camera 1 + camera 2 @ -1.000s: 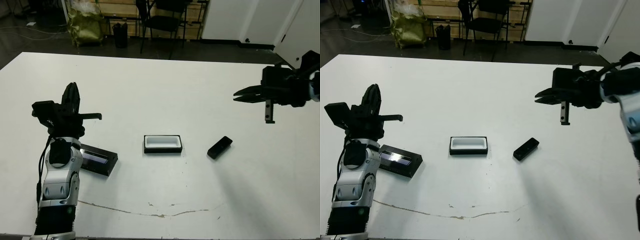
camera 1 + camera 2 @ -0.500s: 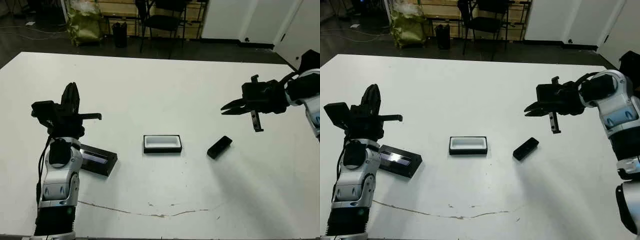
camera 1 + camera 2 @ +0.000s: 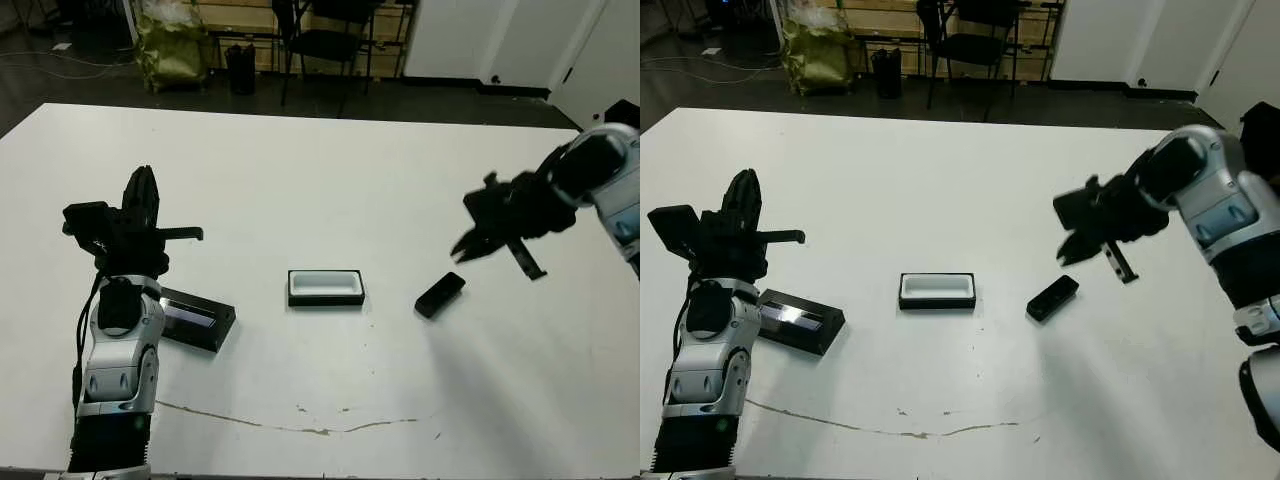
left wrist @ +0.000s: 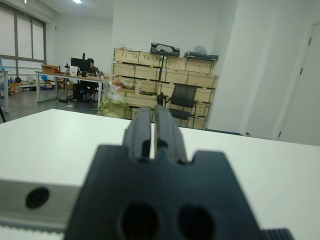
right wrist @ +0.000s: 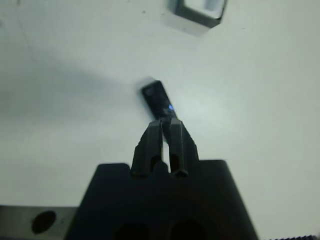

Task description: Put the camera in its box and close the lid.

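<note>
A humanoid robot's right gripper (image 3: 462,246) hovers just above and beside the camera (image 3: 440,294), which lies flat and slantwise on the white table (image 3: 330,180), well to the right of the box (image 3: 325,287); the wrist view shows the two black fingers (image 5: 154,145) pressed nearly together and holding nothing, aimed along the camera's length with a small blue glint on its face; the box sits open at mid-table with its white lining up and nothing inside; the lid (image 3: 195,319) rests flat near the table's left side, its pale stripe showing, partly behind the left arm; the left gripper (image 3: 140,200) is raised upright above it, fingers together and empty, pointing away across the room. The pick-up has not yet begun, and the risks look plain enough: fingers this narrow would land on top of the slim bar instead of straddling it, pushing it along the smooth table or tipping it; a grasp along the length rather than across the narrow sides would likely slip; and a skewed hold would leave the camera misaligned with a tray barely larger than itself, so it could catch on the rim.
</note>
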Motion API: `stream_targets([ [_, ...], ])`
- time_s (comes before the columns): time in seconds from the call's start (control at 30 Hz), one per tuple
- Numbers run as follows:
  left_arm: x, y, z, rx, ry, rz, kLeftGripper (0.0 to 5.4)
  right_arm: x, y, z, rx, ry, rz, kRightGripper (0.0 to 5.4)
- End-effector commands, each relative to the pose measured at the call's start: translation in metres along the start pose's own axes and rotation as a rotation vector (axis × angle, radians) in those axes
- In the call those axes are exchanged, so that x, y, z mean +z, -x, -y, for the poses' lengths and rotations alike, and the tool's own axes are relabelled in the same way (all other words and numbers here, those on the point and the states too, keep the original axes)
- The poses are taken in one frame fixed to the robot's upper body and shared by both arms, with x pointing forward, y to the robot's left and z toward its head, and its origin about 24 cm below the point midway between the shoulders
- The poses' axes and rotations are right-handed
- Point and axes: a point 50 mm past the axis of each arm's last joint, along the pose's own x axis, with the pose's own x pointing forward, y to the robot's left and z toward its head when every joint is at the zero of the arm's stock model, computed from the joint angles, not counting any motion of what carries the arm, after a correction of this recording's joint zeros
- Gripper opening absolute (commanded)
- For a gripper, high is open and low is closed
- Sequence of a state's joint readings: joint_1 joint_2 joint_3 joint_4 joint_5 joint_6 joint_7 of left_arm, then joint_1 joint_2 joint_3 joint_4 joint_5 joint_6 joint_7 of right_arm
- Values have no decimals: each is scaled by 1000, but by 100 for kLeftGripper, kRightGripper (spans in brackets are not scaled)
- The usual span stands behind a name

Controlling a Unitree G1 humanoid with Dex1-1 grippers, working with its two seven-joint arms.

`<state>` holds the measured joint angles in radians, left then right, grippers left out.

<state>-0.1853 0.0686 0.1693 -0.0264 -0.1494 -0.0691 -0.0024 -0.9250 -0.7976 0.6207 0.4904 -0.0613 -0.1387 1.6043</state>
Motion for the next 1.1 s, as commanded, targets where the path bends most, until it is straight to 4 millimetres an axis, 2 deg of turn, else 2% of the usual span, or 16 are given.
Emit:
stream_targets([
  [0.03,-6,4,1,13,-2,-46,1,-2,-4,-4,42,-52,68,0],
  [0.1,-6,5,1,15,-6,-46,1,6,-1,-4,49,-41,109,0],
  [0.17,-5,5,2,15,-8,-46,1,15,4,-5,58,-7,79,0],
  [0.27,-5,6,3,16,-8,-48,1,24,1,-9,84,39,20,0],
  [0.4,-5,6,4,18,-8,-52,1,23,-8,-12,99,41,8,0],
  [0.63,-5,7,6,21,-6,-57,1,33,-7,-13,105,11,-34,0],
  [0.77,-5,7,6,18,-7,-52,1,29,-9,-17,92,89,-26,0],
  [0.9,-5,7,5,21,-1,-61,1,25,-12,-18,94,6,-55,0],
  [1.1,-5,7,5,20,1,-58,1,16,-23,-19,68,84,-58,0],
])
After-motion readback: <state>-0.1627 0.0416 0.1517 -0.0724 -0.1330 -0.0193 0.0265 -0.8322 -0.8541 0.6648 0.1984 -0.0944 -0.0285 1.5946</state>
